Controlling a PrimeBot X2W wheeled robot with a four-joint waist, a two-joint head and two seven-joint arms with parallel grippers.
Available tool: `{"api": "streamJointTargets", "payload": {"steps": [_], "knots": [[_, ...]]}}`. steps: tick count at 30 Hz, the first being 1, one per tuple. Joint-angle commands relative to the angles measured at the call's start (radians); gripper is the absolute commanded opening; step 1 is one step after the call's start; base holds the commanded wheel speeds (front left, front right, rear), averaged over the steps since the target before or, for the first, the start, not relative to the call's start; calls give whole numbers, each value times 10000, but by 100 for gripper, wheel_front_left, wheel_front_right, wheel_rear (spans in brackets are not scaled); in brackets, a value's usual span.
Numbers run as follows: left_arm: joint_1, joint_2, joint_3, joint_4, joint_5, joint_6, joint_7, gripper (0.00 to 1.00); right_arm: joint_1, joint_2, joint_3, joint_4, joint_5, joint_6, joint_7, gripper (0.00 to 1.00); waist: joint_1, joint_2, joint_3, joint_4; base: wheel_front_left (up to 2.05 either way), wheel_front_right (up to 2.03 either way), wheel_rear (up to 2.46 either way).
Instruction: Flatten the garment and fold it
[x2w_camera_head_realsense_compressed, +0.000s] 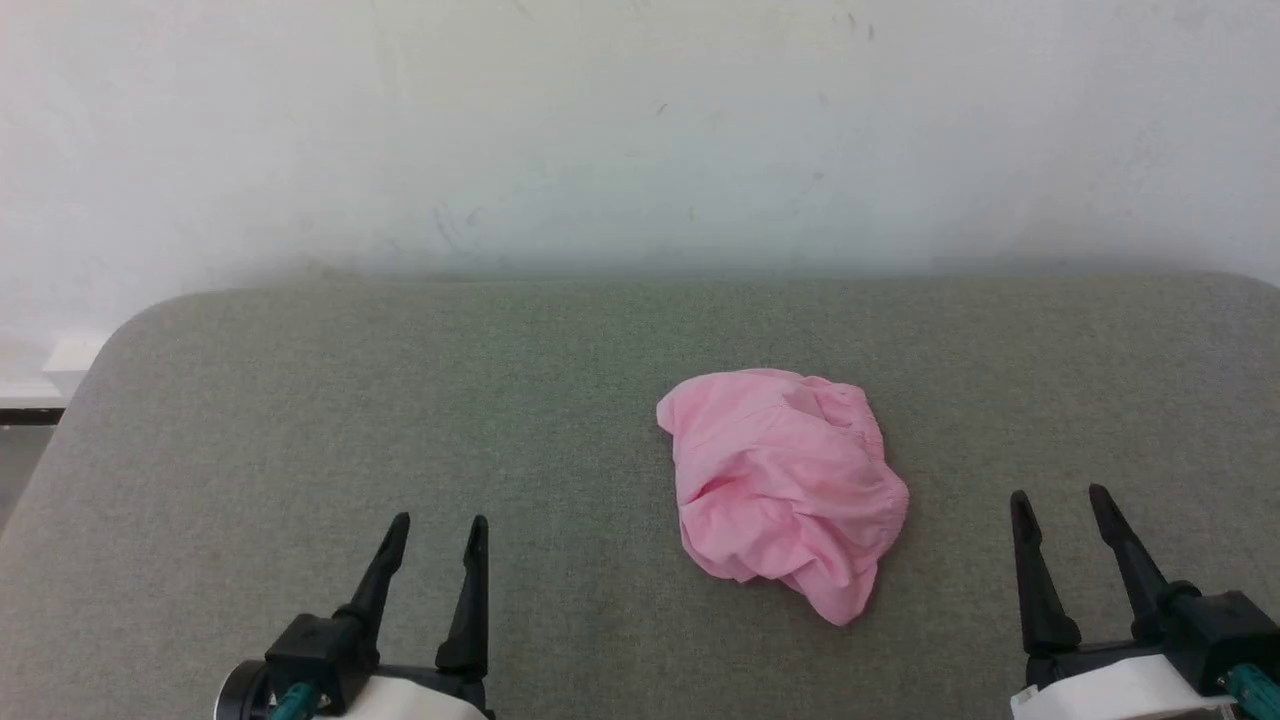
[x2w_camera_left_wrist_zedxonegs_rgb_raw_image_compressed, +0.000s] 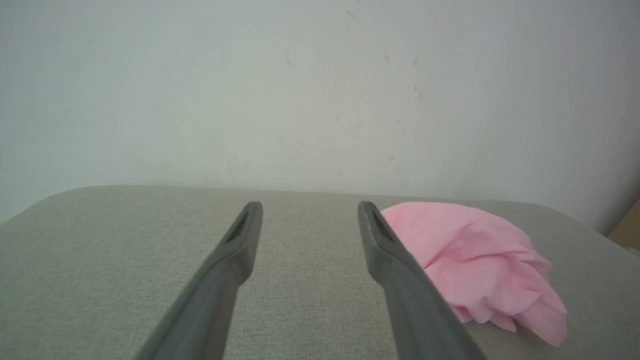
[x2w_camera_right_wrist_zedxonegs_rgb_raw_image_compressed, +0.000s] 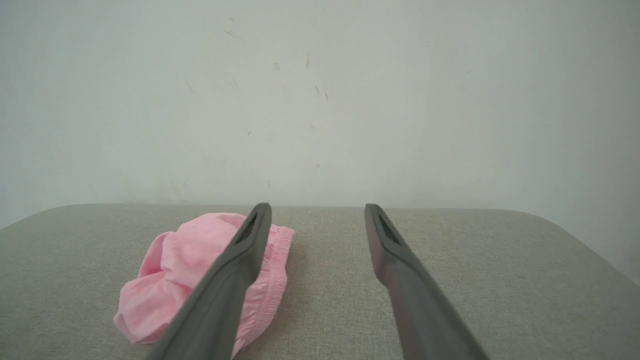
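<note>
The light pink shorts lie crumpled in a heap on the grey-green padded table, right of its middle. My left gripper stands open at the lower left, well apart from the heap, with nothing between its fingers. My right gripper is open at the lower right, also clear of the cloth. In the left wrist view the shorts sit beyond the right finger of the open left gripper. The right wrist view has the shorts partly behind the left finger of my right gripper, gathered waistband showing.
A pale wall rises directly behind the table's far edge. The table's rounded left corner drops off to a floor strip. A brown box corner shows past the table's right end.
</note>
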Motion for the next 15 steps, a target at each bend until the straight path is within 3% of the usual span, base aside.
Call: {"api": "streamJointTargets", "payload": {"steps": [1,9,12,15], "knots": [[45,-27,35,-26,187,-131,-46,100,76,22,24,31,49,-19,-46,100,0,0,17,-32,0,0,0],[-718,-120,-776,360,584,-858,356,100,-209,22,119,55,-54,-19,-46,100,0,0,365,-554,0,0,0],[-1480,-251,-1526,361,878,-1275,1192,100,-315,22,85,42,-55,-19,-46,100,0,0,698,-791,0,0,0],[-2380,-618,-2297,705,1038,-1584,2755,100,-421,22,124,82,-65,-19,-46,100,0,0,983,-1078,0,0,0]]}}
